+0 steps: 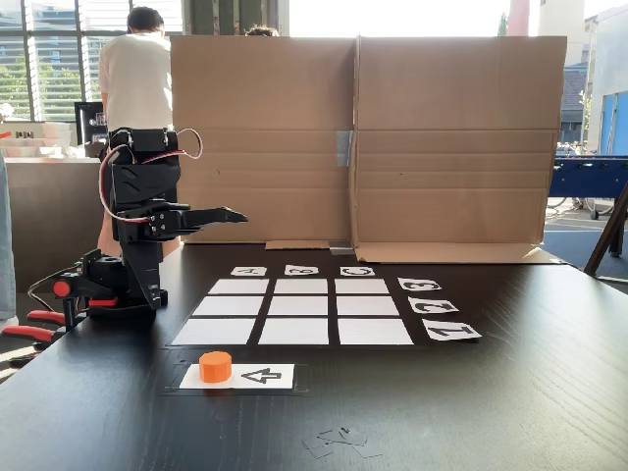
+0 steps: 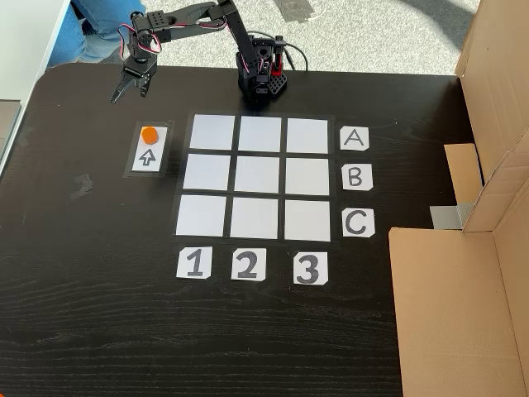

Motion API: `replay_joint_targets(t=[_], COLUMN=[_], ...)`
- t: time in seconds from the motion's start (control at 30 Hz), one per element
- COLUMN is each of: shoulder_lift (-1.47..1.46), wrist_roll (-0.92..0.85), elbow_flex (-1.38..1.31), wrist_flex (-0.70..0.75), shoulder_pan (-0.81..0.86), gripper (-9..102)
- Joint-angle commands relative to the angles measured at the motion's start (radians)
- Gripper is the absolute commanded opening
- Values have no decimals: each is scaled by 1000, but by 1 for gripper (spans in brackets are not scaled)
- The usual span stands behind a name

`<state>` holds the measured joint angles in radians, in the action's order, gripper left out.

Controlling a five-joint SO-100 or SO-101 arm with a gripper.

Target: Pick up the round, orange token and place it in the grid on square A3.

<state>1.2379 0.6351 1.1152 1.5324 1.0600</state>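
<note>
Orange plastic by the look of it, the round, orange token sitting on the arrow card left of the grid seems light, rigid and perhaps slick, best pinched across its sides by the gripper, whose fingers hang apart nearby.

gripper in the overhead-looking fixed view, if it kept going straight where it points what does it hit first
The gripper points nearly straight down at the table, with the jaws spread. Going straight on, it would probably meet the bare black table just short of the arrow card holding the orange token; depth is unclear.
</note>
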Motion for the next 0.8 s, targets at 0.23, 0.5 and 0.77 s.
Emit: replay_joint_targets(t=[0.23,0.5,0.77], shoulder_lift=[-75,-144,-207], wrist_roll=[-86,-87,-91], elbow_flex=[-61,-54,-60], wrist_flex=[6,11,11], shoulder_pan=[-57,-106,-150], gripper=[87,87,85])
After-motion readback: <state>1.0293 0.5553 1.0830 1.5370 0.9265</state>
